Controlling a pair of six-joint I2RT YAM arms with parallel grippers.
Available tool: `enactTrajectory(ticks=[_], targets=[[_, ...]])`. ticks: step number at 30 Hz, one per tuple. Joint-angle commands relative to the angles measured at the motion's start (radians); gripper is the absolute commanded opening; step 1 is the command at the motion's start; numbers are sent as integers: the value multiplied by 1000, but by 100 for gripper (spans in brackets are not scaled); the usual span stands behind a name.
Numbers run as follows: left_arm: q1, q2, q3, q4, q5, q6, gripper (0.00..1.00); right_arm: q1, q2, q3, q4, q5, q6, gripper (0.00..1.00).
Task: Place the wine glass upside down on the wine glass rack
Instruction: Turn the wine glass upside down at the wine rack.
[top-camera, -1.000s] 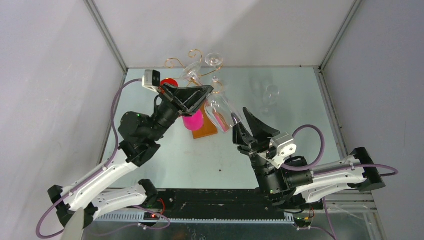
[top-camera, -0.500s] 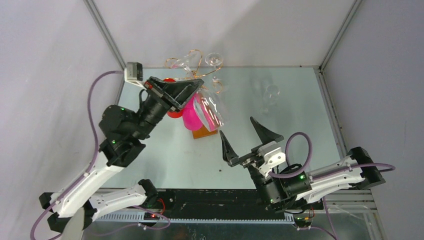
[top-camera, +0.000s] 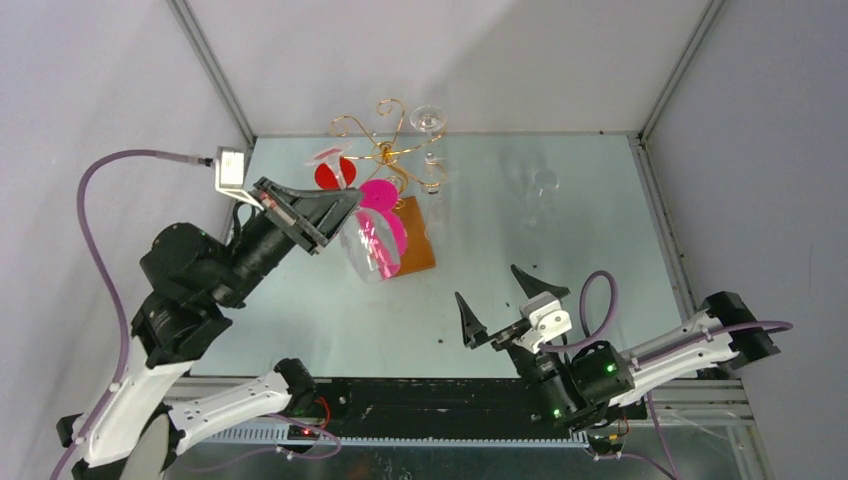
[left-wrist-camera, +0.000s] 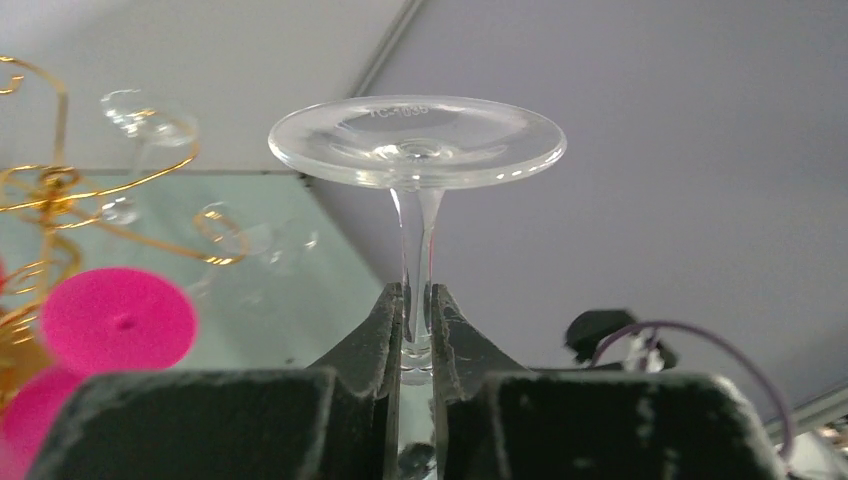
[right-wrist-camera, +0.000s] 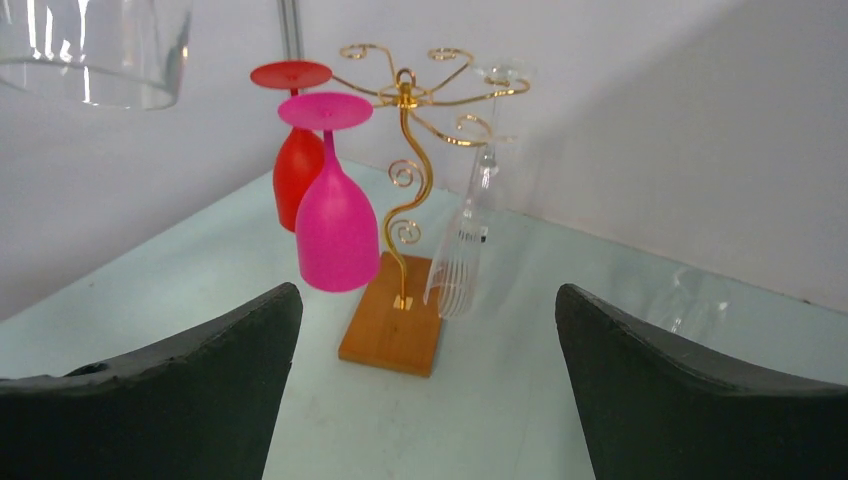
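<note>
The left gripper (left-wrist-camera: 415, 305) clamps the clear wine glass (left-wrist-camera: 415, 135) by its stem, foot up, beside the wine glass rack (right-wrist-camera: 390, 330). The right gripper (top-camera: 497, 303) stands spread, empty.

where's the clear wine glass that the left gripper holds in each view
Top external: the wine glass is just left of centre, by the wooden base of the wine glass rack.
Left wrist: dead centre, stem clamped in the left gripper, foot on top.
Right wrist: top left corner, only the lower bowl and rim showing.
Shared landmark: that gold rack, in all three views.
</note>
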Motion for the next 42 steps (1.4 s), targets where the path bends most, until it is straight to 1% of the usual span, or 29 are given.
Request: enactTrajectory(ticks=[1,2,3,4,5,6,7,8,9,10,11,13,16,18,21,22,25,26,27,30,35,39,42], targets=[[2,-52,13,-151,-32,191,0,26,-75,-11,-202,62,266,100],[2,-71,5,-165,-31,205,0,32,-94,-11,-362,56,329,100],[2,-81,-18,-189,-28,232,0,34,-142,-11,-462,24,497,99],[2,-103,-31,-196,-24,245,0,33,-205,-9,-674,-7,605,99],[2,-116,-63,-207,-18,270,0,27,-238,1,-920,-88,822,98],[1,-143,-82,-209,-6,281,0,-4,-307,6,-1037,-140,935,97],[1,-157,-120,-210,3,305,0,-28,-337,14,-1218,-236,1150,94],[1,-185,-139,-210,23,315,0,-87,-404,15,-1286,-284,1237,93],[1,-200,-178,-205,32,330,0,-114,-422,16,-1405,-366,1378,90],[1,-230,-198,-197,53,344,0,-163,-454,16,-1454,-397,1434,89],[1,-243,-239,-191,63,350,0,-185,-467,16,-1532,-449,1523,87],[1,-284,-295,-174,97,368,0,-228,-486,18,-1610,-506,1615,86],[2,-329,-380,-147,178,431,0,-276,-467,29,-1668,-572,1712,86],[1,-346,-422,-141,227,483,0,-303,-436,37,-1683,-651,1777,85],[1,-358,-472,-141,281,554,0,-351,-388,56,-1679,-740,1807,85],[2,-361,-499,-137,303,584,0,-362,-367,66,-1675,-793,1818,86],[1,-375,-566,-100,366,628,0,-418,-332,77,-1634,-901,1851,85],[1,-381,-603,-73,383,647,0,-430,-329,79,-1614,-951,1877,85],[-1,-395,-622,-59,419,652,0,-451,-324,79,-1603,-974,1889,84],[0,-433,-703,26,459,698,0,-484,-325,79,-1557,-1069,1941,83],[0,-505,-794,133,516,737,0,-522,-337,79,-1500,-1158,2022,80],[0,-517,-836,154,579,784,0,-539,-314,79,-1443,-1217,2087,77],[1,-516,-844,155,613,823,0,-545,-279,79,-1356,-1248,2107,76]])
